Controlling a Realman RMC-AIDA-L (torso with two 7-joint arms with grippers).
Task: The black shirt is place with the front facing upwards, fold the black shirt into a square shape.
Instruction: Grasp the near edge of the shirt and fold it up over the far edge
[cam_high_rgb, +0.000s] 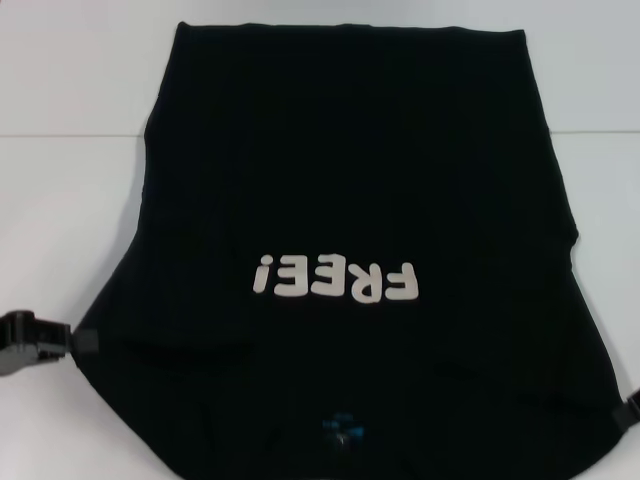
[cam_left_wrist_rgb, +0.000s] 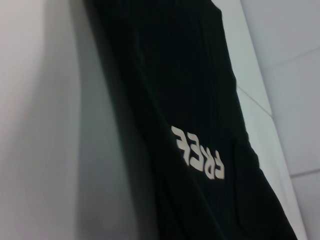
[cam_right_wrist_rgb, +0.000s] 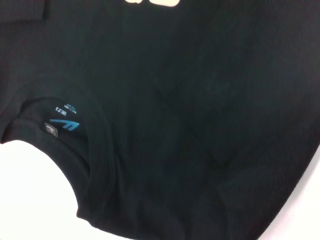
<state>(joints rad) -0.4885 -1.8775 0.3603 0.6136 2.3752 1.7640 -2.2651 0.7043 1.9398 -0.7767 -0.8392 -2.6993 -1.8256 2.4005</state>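
The black shirt (cam_high_rgb: 340, 180) lies on the white table (cam_high_rgb: 60, 200) with its near part raised, front up. Its white letters "FREE!" (cam_high_rgb: 333, 278) read upside down from my side. The collar with the blue neck label (cam_high_rgb: 340, 425) is at the near edge. My left gripper (cam_high_rgb: 35, 342) holds up the shirt's sleeve at the near left edge. Only a sliver of my right gripper (cam_high_rgb: 633, 408) shows, at the shirt's near right edge. The left wrist view runs along the shirt (cam_left_wrist_rgb: 190, 100) past the letters (cam_left_wrist_rgb: 197, 152). The right wrist view looks closely at the collar (cam_right_wrist_rgb: 95, 165) and label (cam_right_wrist_rgb: 62, 125).
Bare white table surface (cam_left_wrist_rgb: 40, 125) surrounds the shirt on the left, right and far sides. A seam line (cam_high_rgb: 70, 133) crosses the table behind the shirt. No other objects are in view.
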